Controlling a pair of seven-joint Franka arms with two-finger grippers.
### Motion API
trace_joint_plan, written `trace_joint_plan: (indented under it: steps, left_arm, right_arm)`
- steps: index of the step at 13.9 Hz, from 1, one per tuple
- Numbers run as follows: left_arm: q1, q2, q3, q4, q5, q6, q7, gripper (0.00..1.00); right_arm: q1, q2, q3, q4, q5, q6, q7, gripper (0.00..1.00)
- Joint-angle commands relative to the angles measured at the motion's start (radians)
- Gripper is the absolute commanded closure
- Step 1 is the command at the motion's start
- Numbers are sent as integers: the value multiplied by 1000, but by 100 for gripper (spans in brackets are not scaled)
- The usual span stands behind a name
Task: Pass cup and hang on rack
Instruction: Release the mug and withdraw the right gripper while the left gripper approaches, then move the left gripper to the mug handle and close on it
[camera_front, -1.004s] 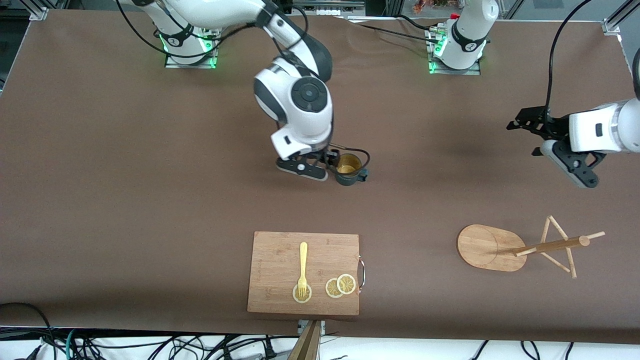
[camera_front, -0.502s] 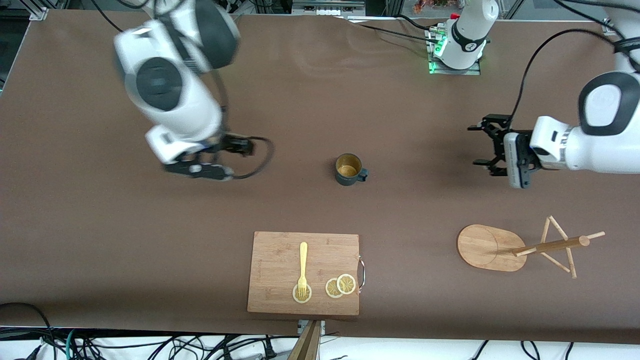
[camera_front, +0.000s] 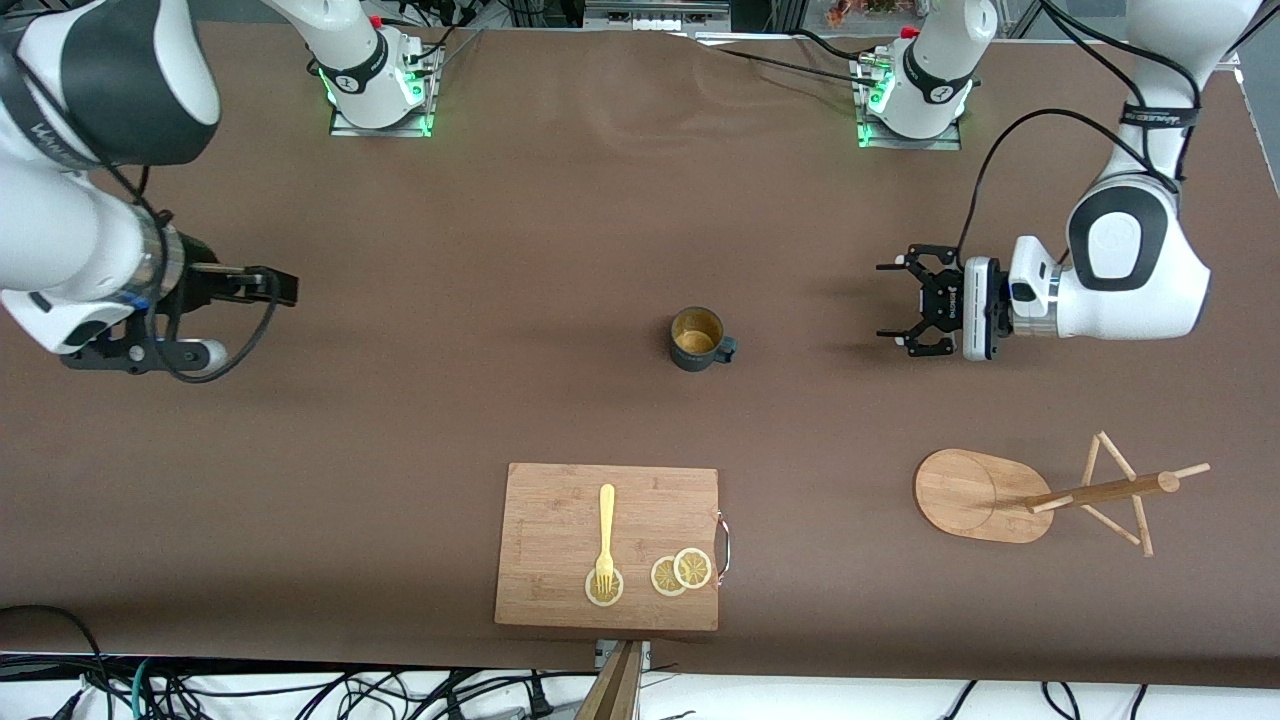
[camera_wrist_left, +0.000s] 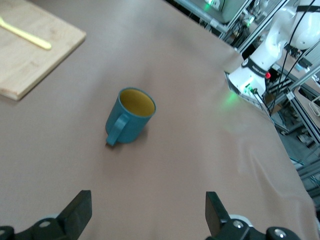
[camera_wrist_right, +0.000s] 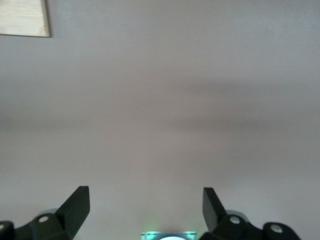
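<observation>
The small dark teal ribbed cup (camera_front: 699, 339) with the yellow inside stands upright on the brown table (camera_front: 420, 420) near its middle, handle turned toward the left arm's end, and nothing touches it. One second ago the right gripper (camera_front: 250, 285) was at the cup; it has since let go and withdrawn, and it now hangs empty over the right arm's end of the table, well apart from the cup, its fingers (camera_wrist_right: 75, 205) spread wide in the right wrist view. Over the same interval the left gripper (camera_front: 900, 305) has swung in from the table's edge and turned to point at the cup; it now sits between the cup and the left arm's end of the table, jaws released and wide open, with the cup (camera_wrist_left: 129, 116) centred ahead of its fingers (camera_wrist_left: 77, 212) in the left wrist view. The light wooden mug-tree rack (camera_front: 1040, 495) stands nearer the front camera than the left gripper, toward the left arm's end, and its pegs carry nothing. The rectangular bamboo cutting board (camera_front: 555, 590), with a yellow fork (camera_front: 605, 535) and lemon slices (camera_front: 680, 572), lies nearer the camera than the cup and plays no part. Judged from this layout, the first half of the pass is complete: the cup has been set down within the left arm's reach. The step in hand is the left arm's approach and grasp; hanging is not yet begun.
</observation>
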Motion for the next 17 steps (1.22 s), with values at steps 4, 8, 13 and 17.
trace_joint_plan:
  steps: [4, 8, 13, 17]
  left_arm:
    - [-10, 88, 1, -68, -236, 33, 376, 0]
    - [-32, 206, 0, -84, -430, 35, 654, 0]
    - [-101, 362, -3, -72, -647, 35, 912, 0]
    - [-159, 439, -3, -12, -728, 36, 974, 0]
  right_arm:
    - [-111, -230, -9, -385, 18, 287, -126, 0]
    - [-195, -282, 35, -406, 26, 333, -130, 0]
    - [-198, -311, 29, -408, 14, 228, -124, 0]
    - [-197, -385, 21, -521, 17, 338, -127, 0]
